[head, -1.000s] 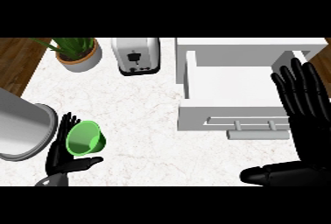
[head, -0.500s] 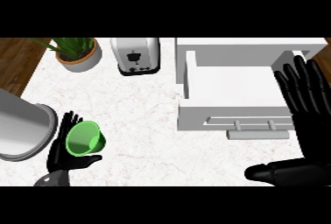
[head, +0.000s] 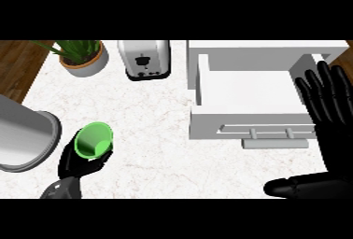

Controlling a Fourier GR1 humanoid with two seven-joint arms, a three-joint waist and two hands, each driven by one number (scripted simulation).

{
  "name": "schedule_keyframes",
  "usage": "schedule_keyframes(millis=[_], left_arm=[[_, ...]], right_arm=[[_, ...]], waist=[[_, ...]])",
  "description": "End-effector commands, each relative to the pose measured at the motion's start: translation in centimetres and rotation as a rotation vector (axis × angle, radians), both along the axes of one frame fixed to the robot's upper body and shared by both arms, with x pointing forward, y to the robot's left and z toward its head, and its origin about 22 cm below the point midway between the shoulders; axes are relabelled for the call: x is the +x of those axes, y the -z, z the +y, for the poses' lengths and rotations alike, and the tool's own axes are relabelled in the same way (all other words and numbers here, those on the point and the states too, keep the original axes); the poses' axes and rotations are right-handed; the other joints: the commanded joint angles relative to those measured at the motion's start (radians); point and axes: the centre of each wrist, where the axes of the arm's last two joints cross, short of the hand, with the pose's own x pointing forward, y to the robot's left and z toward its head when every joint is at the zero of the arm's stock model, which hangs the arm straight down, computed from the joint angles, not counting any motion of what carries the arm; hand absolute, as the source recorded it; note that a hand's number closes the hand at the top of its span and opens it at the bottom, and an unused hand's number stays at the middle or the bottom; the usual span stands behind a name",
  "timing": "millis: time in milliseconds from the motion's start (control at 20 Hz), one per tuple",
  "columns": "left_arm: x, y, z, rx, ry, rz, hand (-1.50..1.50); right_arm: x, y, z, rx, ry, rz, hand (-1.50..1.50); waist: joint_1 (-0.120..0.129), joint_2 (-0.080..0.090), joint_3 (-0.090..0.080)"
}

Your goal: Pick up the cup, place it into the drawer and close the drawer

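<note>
- Your one green cup [head: 94,139] sat at the table's [head: 151,116] lower left, your left hand [head: 77,163] curled round it from below.
- Your right hand [head: 331,116] stood open, fingers straight, by the single open drawer's [head: 248,88] right side.
- One toaster [head: 143,59], one potted plant [head: 82,56]; the left edge cut off a grey bin [head: 21,135].

The bench [head: 158,121] has a white, faintly veined top. At its far left corner stands a potted plant [head: 84,58], with a toaster [head: 143,59] just beside it to the right. The right side carries a white box with its drawer [head: 255,93] pulled open. At the left edge sits a grey round vessel [head: 21,133], possibly a pot.
</note>
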Motion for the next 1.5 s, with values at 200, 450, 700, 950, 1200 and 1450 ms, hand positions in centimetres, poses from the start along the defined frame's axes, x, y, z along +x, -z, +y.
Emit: schedule_keyframes(millis=[200, 450, 700, 950, 1200, 1450], left_arm=[[-0.3, 0.9, -1.5, 0.004, -0.018, -0.171, 1.50], [3.1, -1.1, -1.9, 0.035, -0.106, -0.199, 1.50], [1.2, -0.9, -1.3, 0.043, -0.168, -0.250, 1.50], [4.2, -4.6, -1.4, 0.013, -0.088, -0.345, 1.50], [7.1, -8.7, -6.4, 0.045, 0.033, -0.396, 1.50], [7.3, -13.2, -8.4, 0.009, 0.124, -0.411, 1.50]], right_arm=[[-0.2, -1.1, -0.8, -0.025, -0.017, -0.004, -1.50], [-0.2, 0.8, -0.2, 0.001, -0.001, -0.015, -1.50], [-0.4, 1.5, -0.4, -0.005, 0.006, 0.018, -1.50], [-1.2, -1.7, -1.2, 0.006, 0.022, -0.005, -1.50], [0.0, -0.1, -0.9, -0.037, 0.010, 0.015, -1.50], [-0.9, 0.3, -2.0, -0.020, 0.001, 0.010, -1.50]], waist=[[-0.009, 0.002, -0.001], [-0.007, 0.003, -0.001], [0.006, -0.002, 0.001], [0.011, -0.006, 0.001], [0.014, -0.006, 0.002], [0.011, -0.007, 0.002]])
